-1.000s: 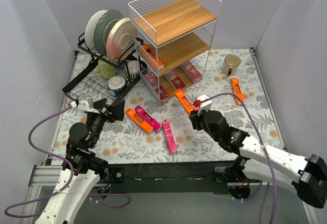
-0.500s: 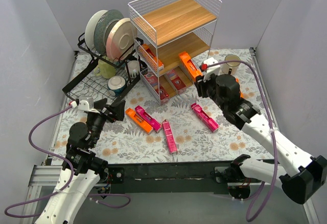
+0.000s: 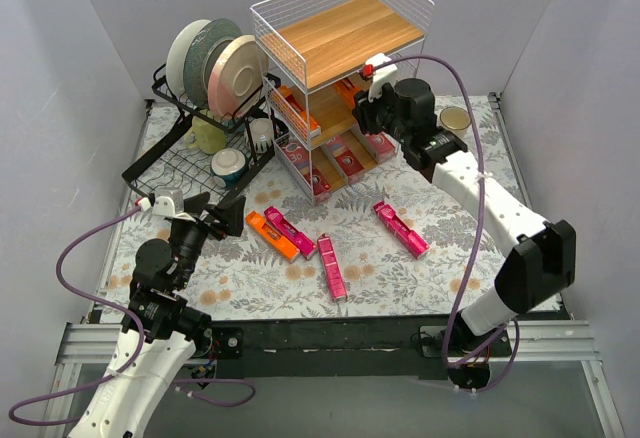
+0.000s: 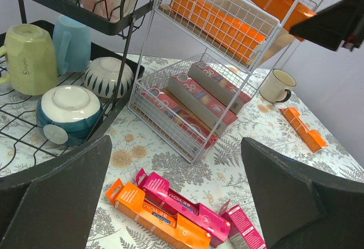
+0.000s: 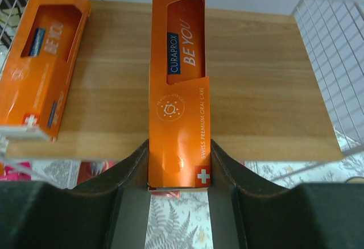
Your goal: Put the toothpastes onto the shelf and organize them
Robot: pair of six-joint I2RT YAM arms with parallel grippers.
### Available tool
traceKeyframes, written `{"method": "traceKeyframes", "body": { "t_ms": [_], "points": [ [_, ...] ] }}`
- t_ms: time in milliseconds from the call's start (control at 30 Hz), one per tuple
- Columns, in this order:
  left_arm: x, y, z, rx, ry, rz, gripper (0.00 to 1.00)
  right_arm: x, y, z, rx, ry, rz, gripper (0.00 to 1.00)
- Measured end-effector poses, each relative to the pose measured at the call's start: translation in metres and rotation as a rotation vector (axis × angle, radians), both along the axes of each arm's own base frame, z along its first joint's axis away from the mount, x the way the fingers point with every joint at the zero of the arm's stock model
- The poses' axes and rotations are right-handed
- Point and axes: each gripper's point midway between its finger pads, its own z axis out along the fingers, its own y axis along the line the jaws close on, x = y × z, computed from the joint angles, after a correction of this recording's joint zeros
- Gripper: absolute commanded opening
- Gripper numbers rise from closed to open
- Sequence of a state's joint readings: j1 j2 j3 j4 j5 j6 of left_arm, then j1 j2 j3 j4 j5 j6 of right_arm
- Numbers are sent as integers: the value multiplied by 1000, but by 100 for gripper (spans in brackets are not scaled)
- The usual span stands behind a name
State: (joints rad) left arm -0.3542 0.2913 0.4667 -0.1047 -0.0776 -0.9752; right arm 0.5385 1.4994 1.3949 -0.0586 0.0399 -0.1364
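**Q:** What is the right wrist view showing that the overhead view is not?

**A:** It is showing the right gripper clamping the near end of a long orange rectangular carton. The carton's far end is reaching over the light brown middle board of the tall white wire shelf. Whether it is resting on the board cannot be told. A second orange carton is lying on that board to the left, apart from it. Overhead, the arm is covering most of this.

**Q:** And the left wrist view?

**A:** An orange carton by the right edge is lying on the table near a cream mug; overhead, the right arm is hiding it. Dark red cartons are sitting side by side on the bottom tier. The left gripper is hanging near the left edge with its fingers wide apart, gripping nothing.

**Q:** What print is reading clearly?

**A:** On the held carton: "CURAPROX", "BE YOU", "SWISS PREMIUM ORAL CARE", and a white cross on red.

**Q:** Where are the loose cartons lying?

**A:** Toward the near edge: an orange table carton touching a magenta carton, and two further magenta cartons lying apart.
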Motion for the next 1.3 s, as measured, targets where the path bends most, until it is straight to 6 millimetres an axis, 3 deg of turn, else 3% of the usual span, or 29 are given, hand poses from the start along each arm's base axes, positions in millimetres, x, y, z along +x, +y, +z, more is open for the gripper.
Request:
{"method": "traceKeyframes", "body": {
  "t_ms": [133,300,367,500,667,1300],
  "points": [
    [0,0,0,0,0,0,98,20,15,-5,15,0,11,40],
    [0,0,0,0,0,0,98,32,25,-22,38,33,8,43],
    [0,0,0,0,0,0,98,36,28,-20,65,26,8,47],
    [0,0,0,0,0,0,98,38,31,-20,94,33,2,56],
    [0,0,1,-1,-3,0,98,40,35,-18,122,29,3,58],
    [-1,0,1,-2,-6,0,98,29,47,-24,230,39,25,49]
  ]
}}
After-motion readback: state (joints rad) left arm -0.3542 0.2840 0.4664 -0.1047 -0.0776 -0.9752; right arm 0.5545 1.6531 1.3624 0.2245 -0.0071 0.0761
